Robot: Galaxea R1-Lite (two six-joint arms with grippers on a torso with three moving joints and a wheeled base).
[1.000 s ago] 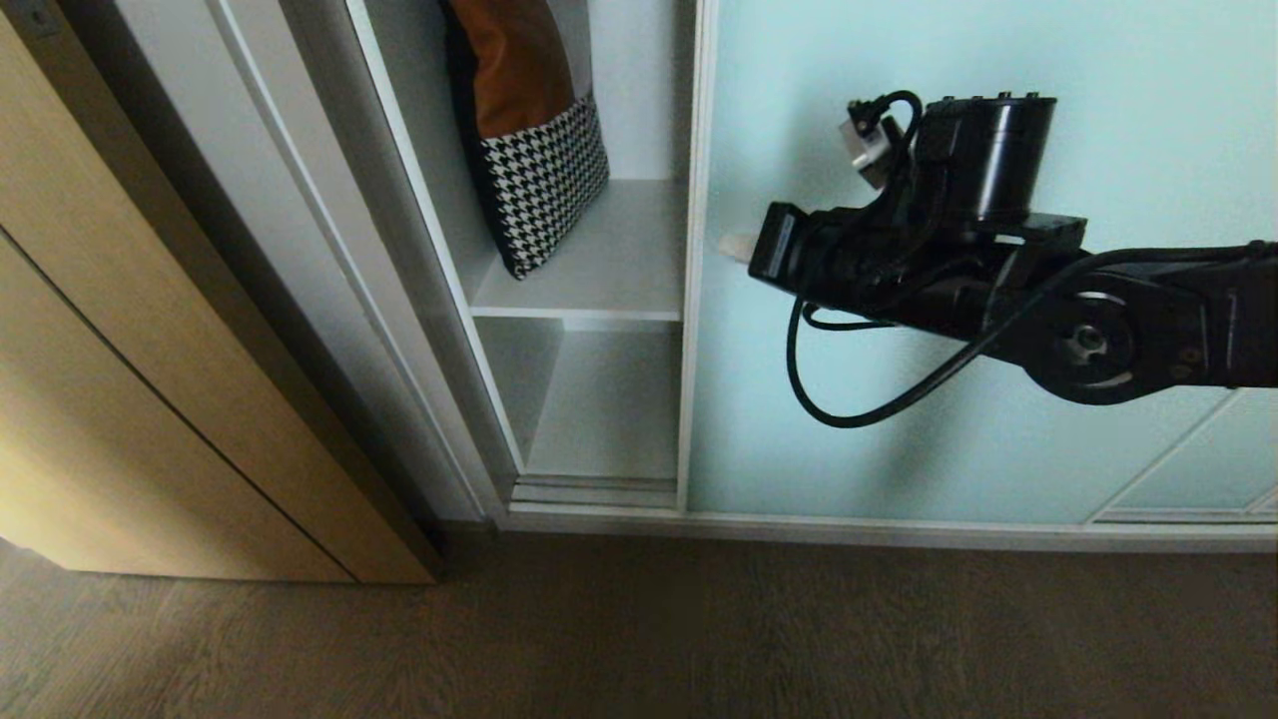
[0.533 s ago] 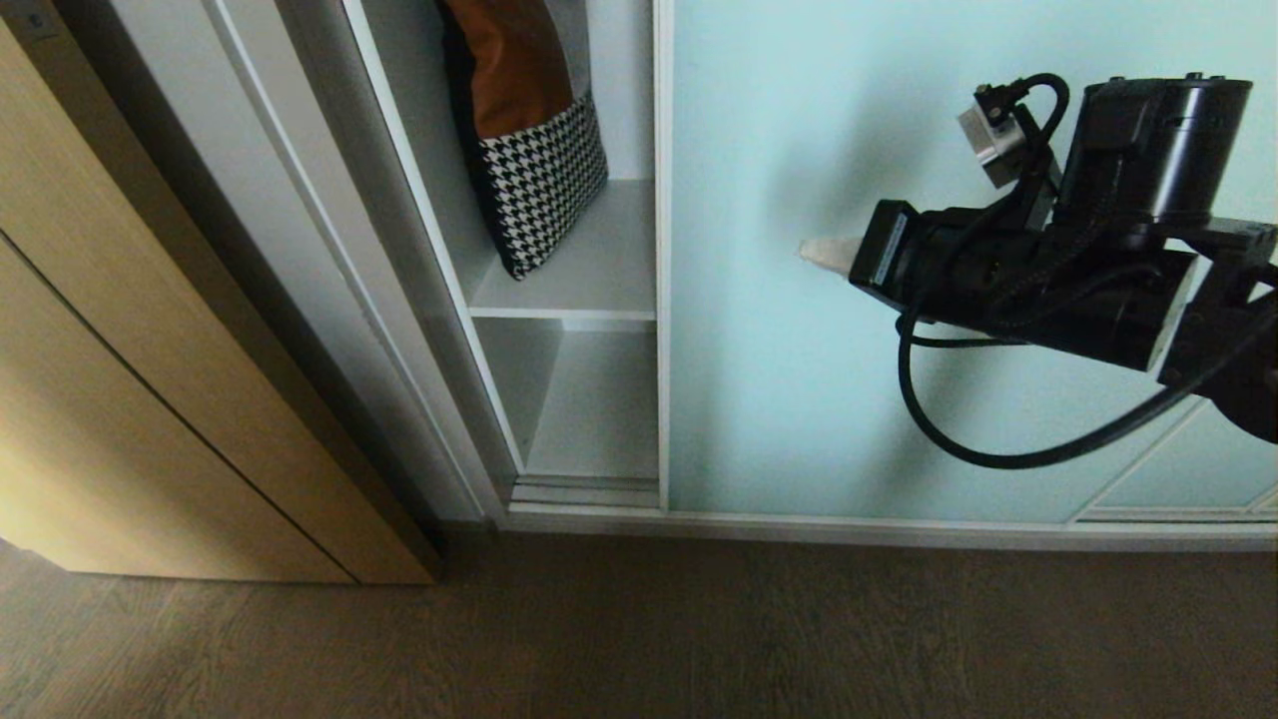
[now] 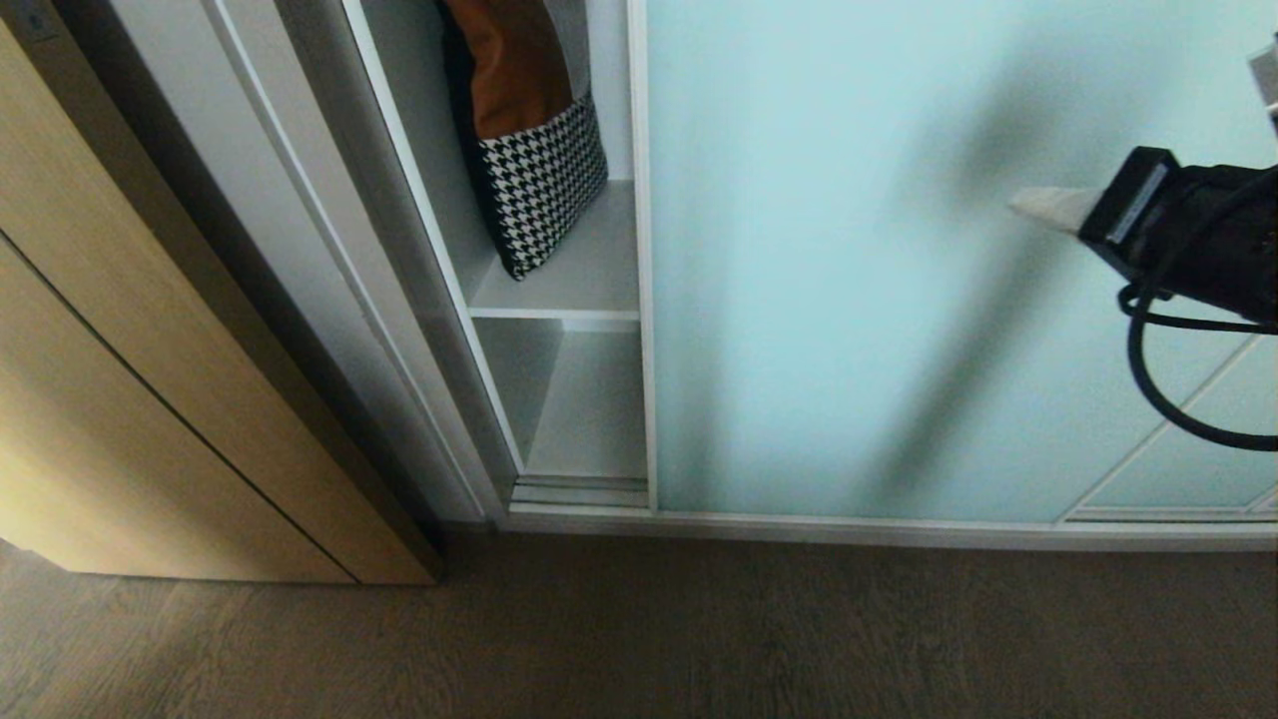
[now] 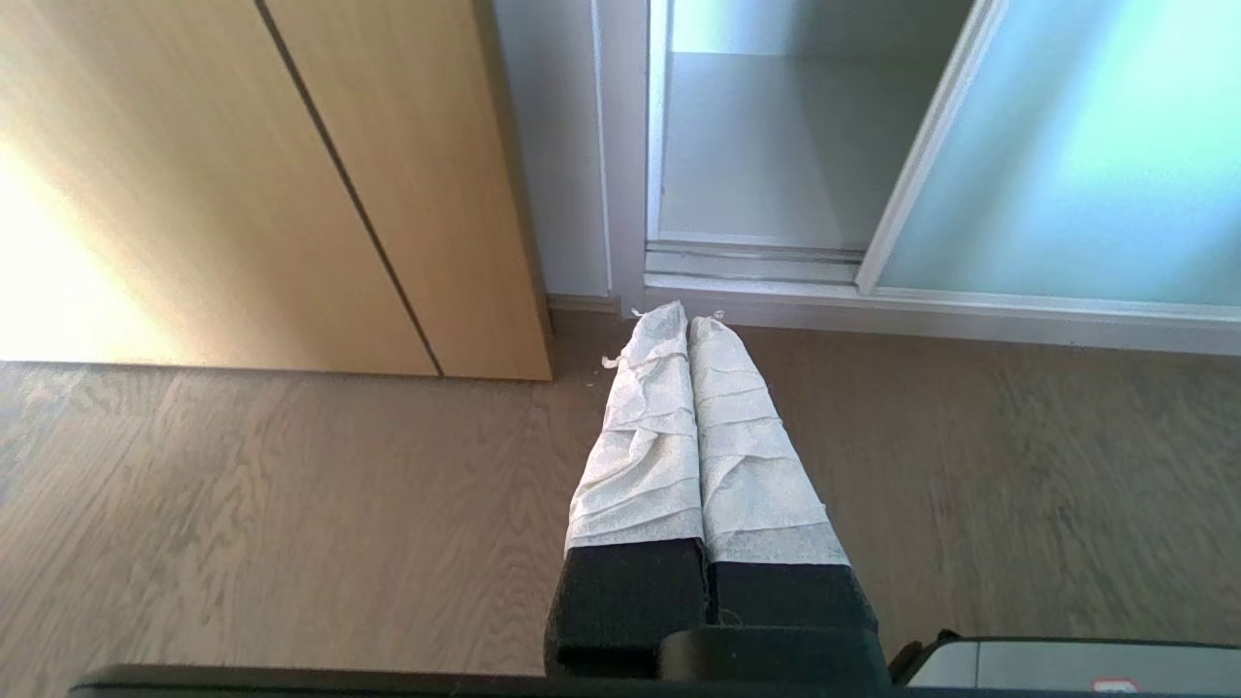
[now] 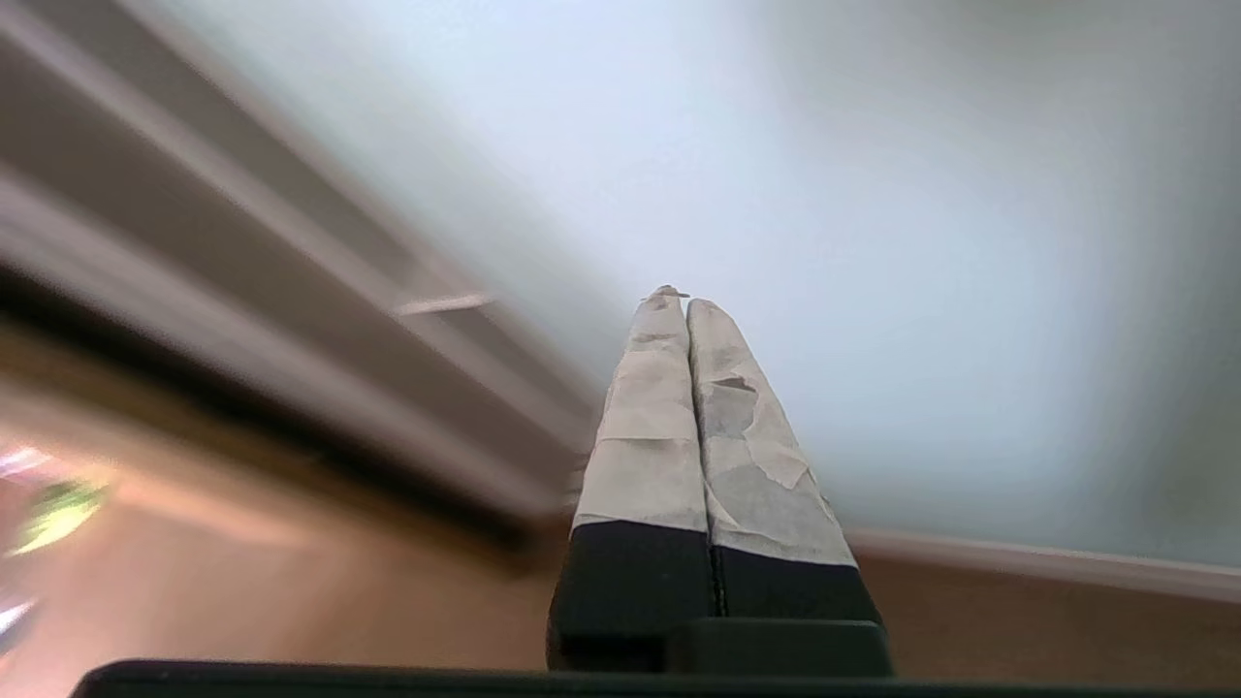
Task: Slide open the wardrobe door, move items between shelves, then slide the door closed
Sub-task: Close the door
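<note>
Running across the foreground, the dark wood floor point(image 3: 699, 639) reaches up to the wardrobe's white bottom track point(image 3: 879, 527). Low over that floor, the left tool point(image 4: 690, 320) hangs parked with its cloth-wrapped fingers point(image 4: 640, 436) pressed together and nothing between them, its tips pointing toward the corner where the light wood cabinet front point(image 3: 150, 399) meets the wardrobe frame.

At the right edge of the head view, the right tool point(image 3: 1023, 203) pokes in from its black arm point(image 3: 1188, 240), a loop of black cable point(image 3: 1158, 389) hanging below. Its two wrapped fingers point(image 5: 669, 407) are closed against each other and hold nothing. Whether the tip touches the glass cannot be told; it sits in front of the panel, which has a long shadow down it.

Behind it stands the sliding wardrobe door point(image 3: 829, 260), a frosted pale aqua panel with a thin silver frame, upright in the track and covering most of the wardrobe's width. Its left edge leaves a narrow opening beside the white side wall.

Through that gap the shelves point(image 3: 574, 285) show: a grey-white board with a white front edge, and a lower compartment under it. On the upper board a cushion point(image 3: 529, 130), orange above and black-and-white houndstooth below, leans tilted against the left wall.
</note>
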